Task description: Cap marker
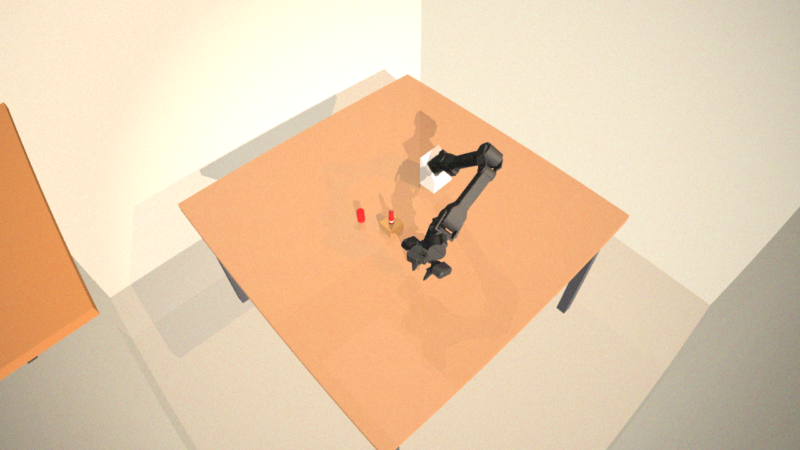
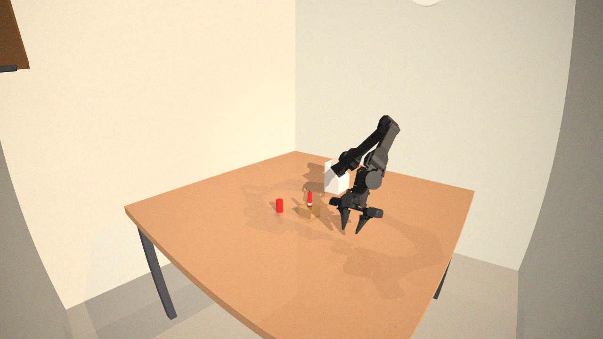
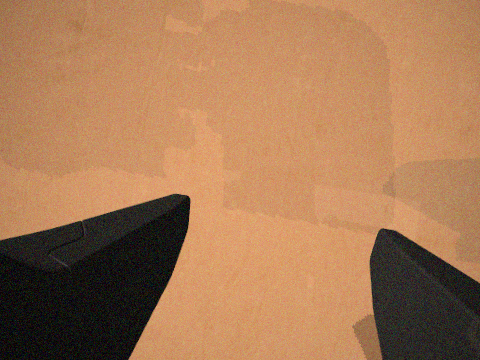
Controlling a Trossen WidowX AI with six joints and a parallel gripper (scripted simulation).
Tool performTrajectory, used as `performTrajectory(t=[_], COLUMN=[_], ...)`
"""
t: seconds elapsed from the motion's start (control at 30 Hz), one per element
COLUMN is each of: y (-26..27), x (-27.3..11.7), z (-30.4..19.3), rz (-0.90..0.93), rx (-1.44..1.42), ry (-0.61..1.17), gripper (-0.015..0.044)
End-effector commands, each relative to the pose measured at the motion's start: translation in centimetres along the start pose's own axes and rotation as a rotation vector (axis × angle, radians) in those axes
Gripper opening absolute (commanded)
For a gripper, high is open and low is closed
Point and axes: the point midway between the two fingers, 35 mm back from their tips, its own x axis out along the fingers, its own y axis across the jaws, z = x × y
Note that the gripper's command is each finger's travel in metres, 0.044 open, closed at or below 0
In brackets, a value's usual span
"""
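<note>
The red cap (image 1: 360, 215) (image 2: 279, 205) stands upright on the table (image 1: 313, 279) (image 2: 253, 261), left of the holder block. The red marker (image 1: 391, 215) (image 2: 309, 197) stands upright in the wooden holder block (image 1: 389, 227) (image 2: 309, 212), with a white band low on it and a dark tip on top. My gripper (image 1: 419, 273) (image 2: 349, 231) (image 3: 281, 229) points down over the table, to the right of the block in the exterior view. It is partly open with nothing between the fingers. The wrist view shows only table and shadows, with neither cap nor marker.
The white base block (image 1: 435, 182) (image 2: 337, 184) of the arm stands behind the holder block. The arm (image 1: 467, 202) (image 2: 381, 151) reaches from it high over the table's right side. An orange wall cabinet is at the far left in the top view.
</note>
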Motion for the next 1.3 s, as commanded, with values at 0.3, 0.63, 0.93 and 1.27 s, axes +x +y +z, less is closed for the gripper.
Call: performTrajectory(t=[0.3, 0.63, 0.93, 1.27], y=[-21.0, -34.0, -35.1, -35.2], x=[-2.3, -7.7, -5.6, -4.0], z=[5.0, 2.7, 0.7, -0.1], rz=[-0.293, -0.307, -0.29, -0.289], rx=[0.63, 1.218, 1.282, 1.282], ry=[0.165, 0.301, 0.325, 0.326], gripper=[0.0244, 0.0244, 0.0244, 0.0244])
